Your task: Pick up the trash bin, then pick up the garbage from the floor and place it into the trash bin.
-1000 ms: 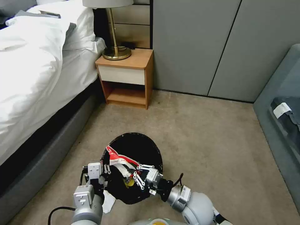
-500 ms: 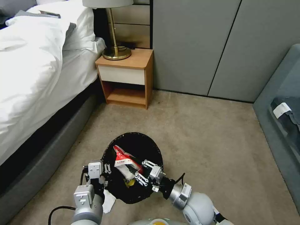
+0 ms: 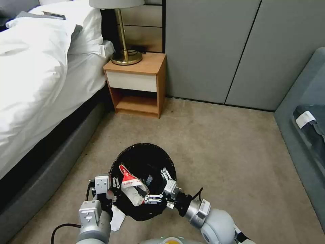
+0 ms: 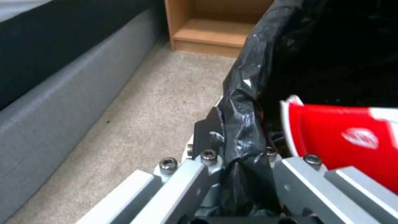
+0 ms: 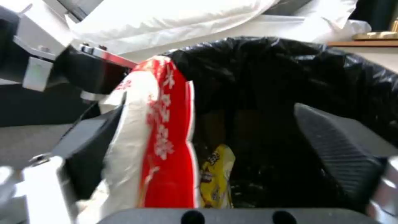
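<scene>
The trash bin, its glossy black liner forming the rim, hangs just above the carpet in front of me. My left gripper is shut on its near-left rim, and the left wrist view shows the fingers pinching the liner. My right gripper stands open over the bin's near-right rim, with nothing between its jaws. A red and white snack wrapper lies inside the bin, leaning against one right finger. Beneath that wrapper sits a yellow wrapper.
A bed with a white duvet runs along the left. A wooden nightstand with a brass lamp stands ahead. Grey cabinet doors close the back and a grey sofa the right. Open carpet lies ahead right.
My right gripper has opened and drawn back toward the bin's right rim. The red and white wrapper has left it and sunk lower into the bin. The left gripper has kept its hold.
</scene>
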Robot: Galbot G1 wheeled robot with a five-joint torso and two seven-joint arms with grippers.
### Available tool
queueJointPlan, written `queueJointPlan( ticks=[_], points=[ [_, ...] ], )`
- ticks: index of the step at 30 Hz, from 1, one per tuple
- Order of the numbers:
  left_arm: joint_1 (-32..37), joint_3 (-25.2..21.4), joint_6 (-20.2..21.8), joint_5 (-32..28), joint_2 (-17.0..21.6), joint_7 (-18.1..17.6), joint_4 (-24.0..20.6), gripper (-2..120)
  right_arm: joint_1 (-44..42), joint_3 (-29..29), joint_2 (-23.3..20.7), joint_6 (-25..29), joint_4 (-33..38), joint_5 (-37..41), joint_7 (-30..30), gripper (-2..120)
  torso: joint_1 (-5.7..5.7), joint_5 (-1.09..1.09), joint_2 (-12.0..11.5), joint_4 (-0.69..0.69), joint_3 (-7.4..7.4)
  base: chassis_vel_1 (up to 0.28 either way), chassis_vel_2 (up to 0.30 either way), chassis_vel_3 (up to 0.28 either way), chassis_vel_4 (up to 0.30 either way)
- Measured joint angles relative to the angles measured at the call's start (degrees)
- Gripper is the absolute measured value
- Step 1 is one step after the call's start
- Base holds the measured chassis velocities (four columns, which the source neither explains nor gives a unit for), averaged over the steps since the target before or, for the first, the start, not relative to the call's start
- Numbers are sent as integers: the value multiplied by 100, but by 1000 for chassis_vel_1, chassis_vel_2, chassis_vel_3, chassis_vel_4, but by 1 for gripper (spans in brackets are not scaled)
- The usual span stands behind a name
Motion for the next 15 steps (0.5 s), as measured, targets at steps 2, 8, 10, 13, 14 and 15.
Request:
queueJointPlan(
  ticks=[2,8,10,13,14,15],
  points=[
    [8,1,1,0,3,1,-6,1,-54,10,-66,0,108,1,-8,100,0,0,0,0,0,0,0,0,0],
    [13,2,5,4,14,2,-25,1,-153,41,-339,-174,359,23,138,100,0,0,0,0,0,0,0,0,0],
    [17,2,6,2,19,1,-52,1,-218,52,-568,-512,534,81,627,100,0,0,0,0,0,0,0,0,0],
    [12,1,7,-5,21,2,-63,1,-274,80,-714,-856,682,77,1069,100,0,0,0,-1,0,0,0,0,0],
    [5,-1,9,-11,21,2,-73,1,-304,101,-763,-1049,771,55,1248,100,0,0,0,0,0,0,0,0,0],
    [5,-1,9,-11,21,2,-73,1,-304,101,-763,-1049,771,55,1248,100,0,0,0,0,0,0,0,0,0]
  ],
)
